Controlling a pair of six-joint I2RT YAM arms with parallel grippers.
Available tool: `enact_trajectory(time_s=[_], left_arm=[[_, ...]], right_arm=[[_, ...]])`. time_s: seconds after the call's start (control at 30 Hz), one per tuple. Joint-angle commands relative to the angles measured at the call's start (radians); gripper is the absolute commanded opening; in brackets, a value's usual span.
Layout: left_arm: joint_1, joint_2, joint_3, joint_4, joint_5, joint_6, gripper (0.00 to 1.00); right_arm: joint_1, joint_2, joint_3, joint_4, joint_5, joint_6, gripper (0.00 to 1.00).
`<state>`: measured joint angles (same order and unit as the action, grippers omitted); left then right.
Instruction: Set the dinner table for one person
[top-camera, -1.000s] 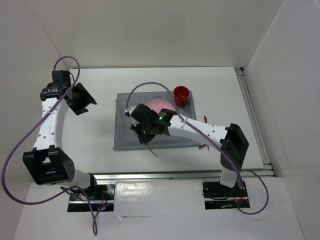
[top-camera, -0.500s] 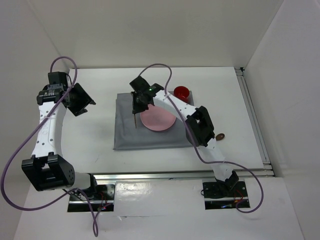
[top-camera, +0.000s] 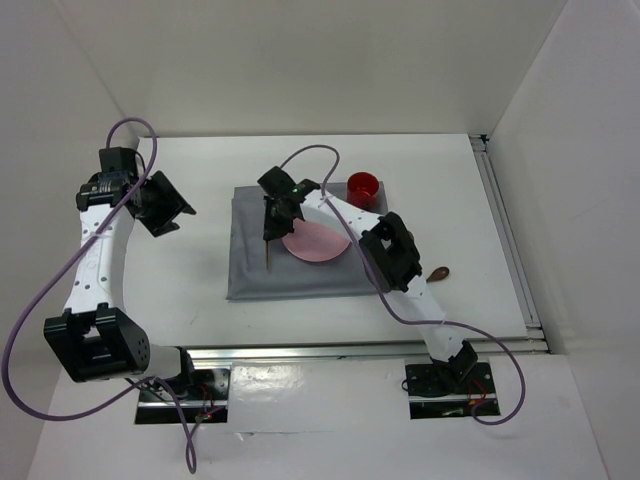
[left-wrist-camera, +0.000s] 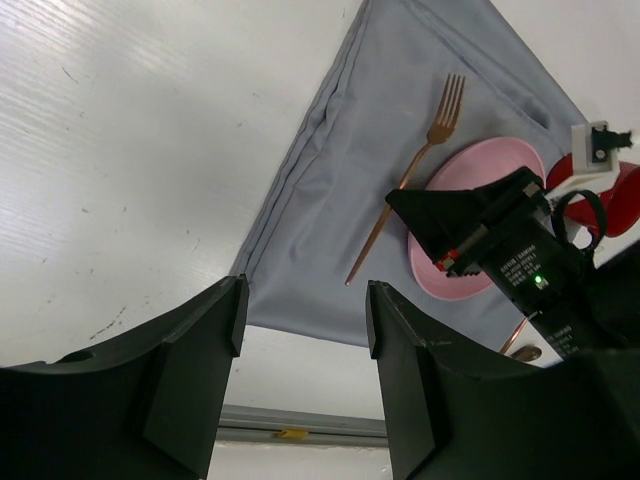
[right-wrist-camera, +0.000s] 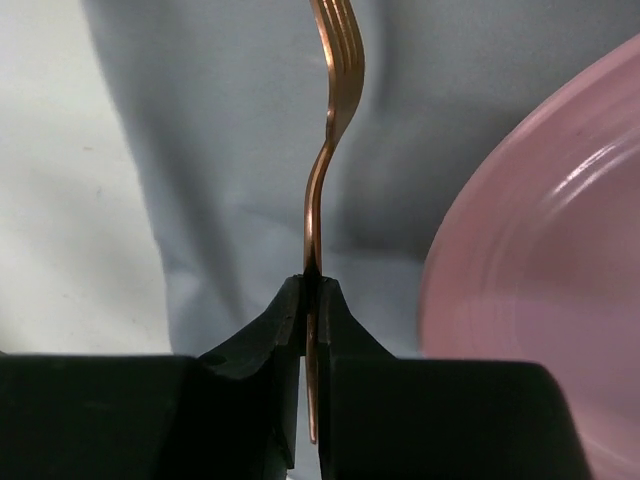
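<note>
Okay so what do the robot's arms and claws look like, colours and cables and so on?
Both arms, left arm and right arm, have white links joined by boxy black joint housings. A purple cable loops loosely along each one. The left claw and right claw are matte black with thick, wedge-shaped fingers. A small green light glows on the right wrist.
</note>
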<state>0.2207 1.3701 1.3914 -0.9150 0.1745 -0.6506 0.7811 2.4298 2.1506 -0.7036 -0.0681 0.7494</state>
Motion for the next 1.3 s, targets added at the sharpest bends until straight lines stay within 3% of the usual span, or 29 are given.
enact_trajectory(time_s=[0.0,0.13,0.17,0.2,0.33,0.5,0.63,0.7,0.77,0.9,1.1,1.27], left_arm=[[0.006,-0.029,-0.015,0.005,0.036,0.028,0.67],[0.006,-0.029,-0.015,0.005,0.036,0.037,0.67],[0.006,-0.029,-0.015,0.005,0.036,0.037,0.67],[0.006,-0.029,-0.015,0.005,0.036,0.037,0.67],[0.006,-0.029,-0.015,0.016,0.057,0.037,0.67],[0.006,-0.029,-0.034,0.057,0.153,0.051,0.67],[-0.009,-0.052,-0.058,0.116,0.221,0.063,0.67],[-0.046,-0.052,-0.049,0.116,0.179,0.072,0.67],[-0.072,-0.052,-0.039,0.116,0.166,0.083,0.67],[-0.096,-0.028,-0.028,0.116,0.142,0.092,0.67],[-0.142,0.001,-0.028,0.116,0.141,0.092,0.67],[-0.165,0.021,-0.028,0.096,0.115,0.101,0.67]], right_arm=[[0.009,0.031,0.022,0.044,-0.016,0.019,0.10],[0.009,0.040,0.022,0.044,-0.025,0.019,0.26],[0.009,0.040,0.022,0.044,-0.025,0.019,0.38],[0.009,0.028,0.022,0.044,-0.025,0.019,0.42],[0.009,-0.069,0.023,0.044,-0.025,-0.002,0.53],[0.009,-0.228,0.051,0.013,0.046,-0.074,0.54],[-0.058,-0.435,-0.148,-0.068,0.228,-0.099,0.55],[-0.098,-0.610,-0.393,-0.079,0.295,-0.090,0.55],[-0.201,-0.784,-0.652,-0.079,0.294,-0.071,0.55],[-0.388,-1.022,-0.954,-0.091,0.231,-0.027,0.55],[-0.632,-1.161,-1.234,-0.067,0.107,0.005,0.55],[-0.709,-1.140,-1.311,0.033,0.056,0.005,0.55]])
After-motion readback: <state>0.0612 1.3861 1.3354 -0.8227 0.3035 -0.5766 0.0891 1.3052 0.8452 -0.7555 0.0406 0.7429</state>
